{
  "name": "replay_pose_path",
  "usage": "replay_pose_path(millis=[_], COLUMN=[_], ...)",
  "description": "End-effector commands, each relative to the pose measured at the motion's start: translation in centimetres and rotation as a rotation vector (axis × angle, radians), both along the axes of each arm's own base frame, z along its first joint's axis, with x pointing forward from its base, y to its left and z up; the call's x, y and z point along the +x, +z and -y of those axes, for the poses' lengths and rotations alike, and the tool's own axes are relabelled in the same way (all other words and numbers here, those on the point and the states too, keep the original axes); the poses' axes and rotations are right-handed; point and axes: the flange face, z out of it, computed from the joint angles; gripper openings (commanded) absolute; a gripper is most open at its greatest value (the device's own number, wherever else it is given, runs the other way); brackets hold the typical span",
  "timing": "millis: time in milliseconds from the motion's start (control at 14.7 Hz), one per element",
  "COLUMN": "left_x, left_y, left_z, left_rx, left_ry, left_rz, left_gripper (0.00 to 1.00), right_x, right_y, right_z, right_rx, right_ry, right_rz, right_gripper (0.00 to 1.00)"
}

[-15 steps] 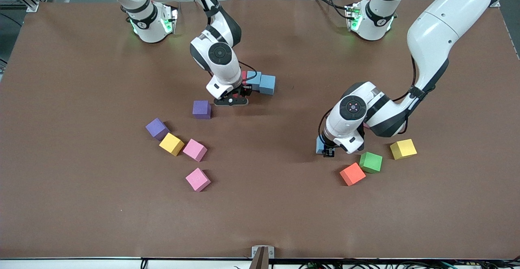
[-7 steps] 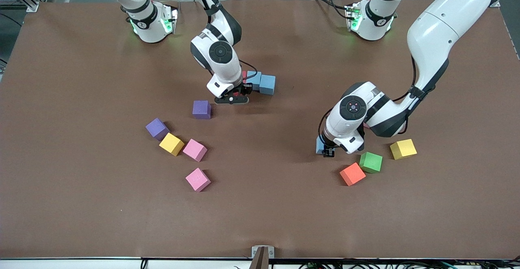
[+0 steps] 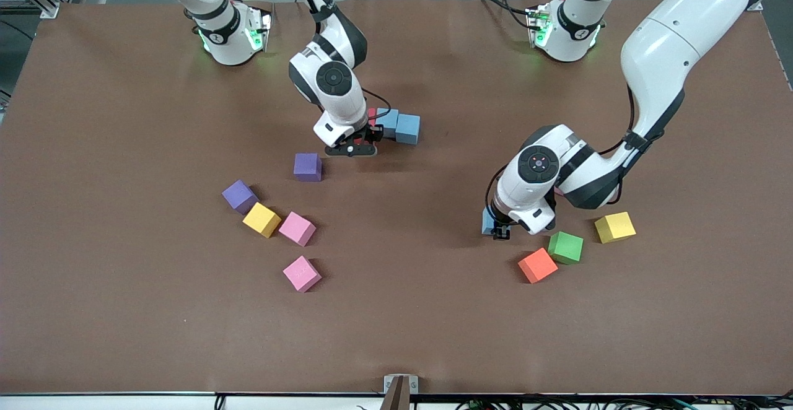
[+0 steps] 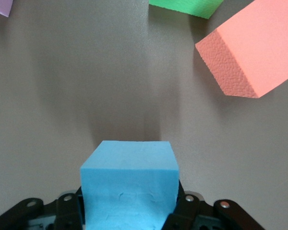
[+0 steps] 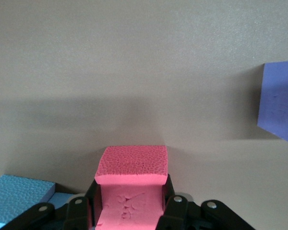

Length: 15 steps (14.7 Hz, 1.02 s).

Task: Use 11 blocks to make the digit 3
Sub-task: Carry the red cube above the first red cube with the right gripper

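Blocks: two are held, two lie placed, the rest lie scattered on the worktop.
The right end effector point(image 5: 129, 211) is clamped on a red block point(image 5: 130, 184) just beside two blue blocks point(image 3: 401, 126); the left end effector point(image 4: 129, 211) is clamped on a blue block point(image 4: 129, 184) near the orange block point(image 3: 537, 266). Risk: a skewed release could nudge the placed pair apart. The brown worktop point(image 3: 396, 335) is a matte sheet, slightly rippled.

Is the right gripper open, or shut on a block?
Shut on a red block: in the right wrist view the right gripper has its jaws pressed against both sides of it.
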Motion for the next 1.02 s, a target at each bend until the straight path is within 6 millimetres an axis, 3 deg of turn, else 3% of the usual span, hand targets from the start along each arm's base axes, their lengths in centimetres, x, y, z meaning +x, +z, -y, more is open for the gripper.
replay_pose_path(millis=[0, 950], left_x=[0.52, 0.45], left_y=[-0.08, -0.46], left_z=[0.24, 0.27], left_rx=[-0.009, -0.011], left_ry=[-0.012, -0.014], left_rz=[0.002, -0.004], left_gripper=[0.55, 0.55], right_x=[-0.96, -1.00], right_y=[0.26, 0.27], right_z=[0.40, 0.01], right_rx=[0.015, 0.027], right_ry=[-0.003, 0.000], right_rz=[-0.002, 0.009], right_gripper=[0.02, 0.03])
